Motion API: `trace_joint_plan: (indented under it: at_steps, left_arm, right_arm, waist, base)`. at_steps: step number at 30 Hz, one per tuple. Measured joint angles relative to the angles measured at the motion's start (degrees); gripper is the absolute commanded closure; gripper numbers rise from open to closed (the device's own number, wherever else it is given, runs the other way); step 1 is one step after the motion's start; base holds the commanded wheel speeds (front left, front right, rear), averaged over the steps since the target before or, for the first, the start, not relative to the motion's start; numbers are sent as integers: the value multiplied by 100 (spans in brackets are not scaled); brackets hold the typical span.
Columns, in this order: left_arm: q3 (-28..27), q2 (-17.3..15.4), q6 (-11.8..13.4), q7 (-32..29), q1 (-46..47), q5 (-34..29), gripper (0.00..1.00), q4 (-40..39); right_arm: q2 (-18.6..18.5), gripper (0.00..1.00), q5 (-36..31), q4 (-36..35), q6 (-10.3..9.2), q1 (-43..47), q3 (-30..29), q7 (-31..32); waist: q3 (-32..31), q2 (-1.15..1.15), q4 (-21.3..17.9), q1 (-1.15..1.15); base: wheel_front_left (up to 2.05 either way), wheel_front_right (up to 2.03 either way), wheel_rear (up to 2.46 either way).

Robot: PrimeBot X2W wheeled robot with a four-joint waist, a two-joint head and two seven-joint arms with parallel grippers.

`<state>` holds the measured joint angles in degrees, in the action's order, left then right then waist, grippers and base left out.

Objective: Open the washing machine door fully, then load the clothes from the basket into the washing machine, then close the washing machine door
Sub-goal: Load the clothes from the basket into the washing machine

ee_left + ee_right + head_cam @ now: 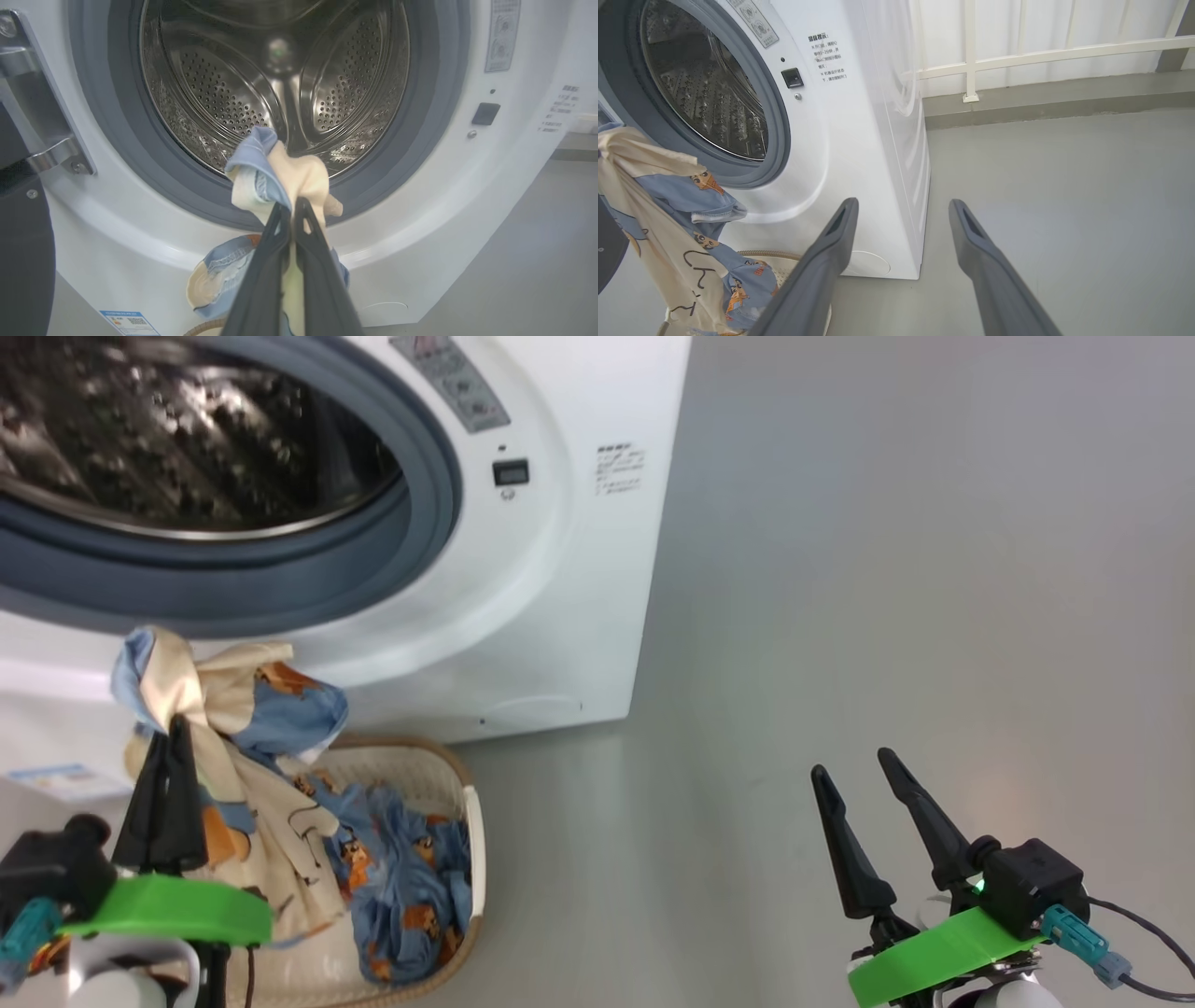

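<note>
The washing machine point(560, 569) stands with its steel drum point(280, 84) exposed. The washing machine door point(21, 261) is swung out at the left edge of the left wrist view, beside its metal hinge point(51, 149). My left gripper point(170, 730) is shut on a cream and light blue garment point(233, 700), lifted in front of the grey gasket point(373, 186) just below the drum mouth. Part of the garment point(668, 219) still trails down to the basket point(474, 840), where more clothes point(411, 887) lie. My right gripper point(850, 763) is open over the floor to the right, holding nothing.
Grey floor point(887, 569) spreads to the right of the machine. A white railing point(1017, 51) and a low grey kerb point(1041, 100) run along the far wall. A blue label point(128, 322) sits low on the machine front.
</note>
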<state>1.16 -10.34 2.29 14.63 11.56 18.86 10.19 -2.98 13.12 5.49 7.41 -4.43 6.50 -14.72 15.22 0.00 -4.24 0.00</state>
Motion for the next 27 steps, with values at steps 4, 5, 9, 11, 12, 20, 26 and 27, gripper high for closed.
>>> trace_joint_plan:
  at_steps: [4, 5, 9, 11, 12, 20, 26, 27]
  left_arm:
    - [-48, -11, 51, 0, -252, -33, 100, -328]
    - [-73, -16, 59, 1, -316, -53, 100, -416]
    - [-153, -70, 101, 1, -542, -103, 100, -703]
    - [-178, -81, 109, 0, -687, -103, 100, -808]
    - [-193, -80, 132, 0, -761, -103, 100, -854]
    - [-345, -38, 160, 0, -1260, -103, 100, -1053]
    - [-383, 41, 209, 0, -1438, -102, 100, -1074]
    - [-391, 42, 209, 0, -1459, -102, 100, -1077]
  right_arm:
    - [0, 0, 0, 16, 0, 39, 13, -1]
    - [1, 0, 0, 15, 0, 91, 12, -1]
    - [1, 0, 1, 47, 0, 256, 9, 0]
    - [4, 0, 1, 36, 0, 285, -5, -1]
    - [4, 0, 1, 19, 0, 318, -19, -1]
    - [5, 0, 0, 4, 0, 350, -55, 0]
    - [7, 0, -1, 2, 0, 472, -112, 0]
    - [7, 0, -2, 0, -1, 472, -124, -1]
  waist:
    - [-230, 0, -90, 0]
    - [-280, 0, -115, 0]
    - [-471, 0, -203, 0]
    - [-556, 0, -244, 0]
    - [-594, 0, -265, 0]
    - [-834, 0, -404, 0]
    - [-951, 0, -440, 0]
    - [-962, 0, -437, 0]
  base:
    - [0, 0, 0]
    - [0, 0, 0]
    - [0, 0, 0]
    - [0, 0, 0]
    - [0, 0, 0]
    - [0, 0, 0]
    - [0, 0, 0]
    - [0, 0, 0]
